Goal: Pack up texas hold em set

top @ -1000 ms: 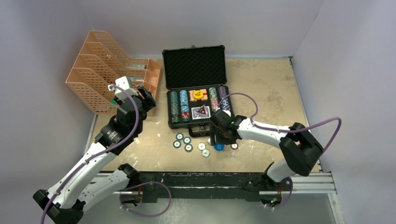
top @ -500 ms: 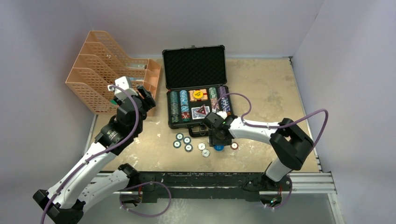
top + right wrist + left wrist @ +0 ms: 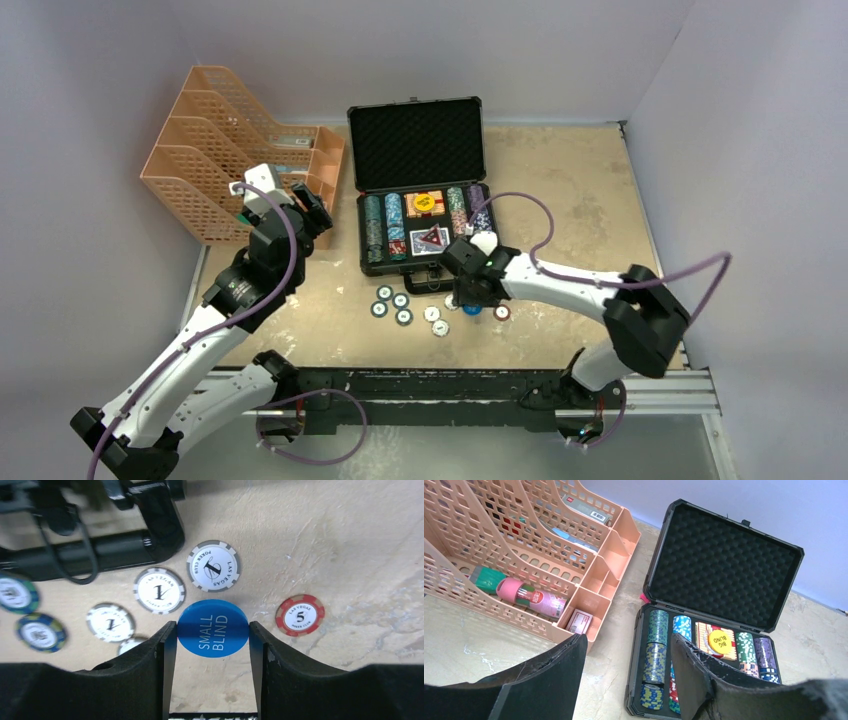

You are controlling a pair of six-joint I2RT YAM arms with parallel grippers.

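We are looking at a tan, scuffed tabletop (image 3: 570,200) sitting inside a booth of pale grey-lilac walls (image 3: 560,50). A metal rail (image 3: 665,392) is running along the near edge, where both arms are bolted.

The black case (image 3: 415,145) is lying open at back centre, its lid standing up and showing foam. Rows of chips (image 3: 375,228) are filling its tray, and a yellow big blind disc (image 3: 720,642) is lying in the middle compartment. Loose chips (image 3: 403,317) are lying on the table just in front of the case.

The right gripper (image 3: 212,624) is reaching down among them and clamping a blue small blind disc (image 3: 214,635), both fingers pressing on its edges. A white chip (image 3: 213,566) is lying just beyond the disc. A red chip (image 3: 299,615) is sitting off to one side, apart from the finger. We are not able to tell whether the disc is off the table.

The left gripper (image 3: 628,645) is hovering by the near corner of the orange mesh organiser (image 3: 215,150), left of the case, jaws spread with nothing between them. The organiser is standing at left rear and holding a pink tube (image 3: 524,592) with a green cap.
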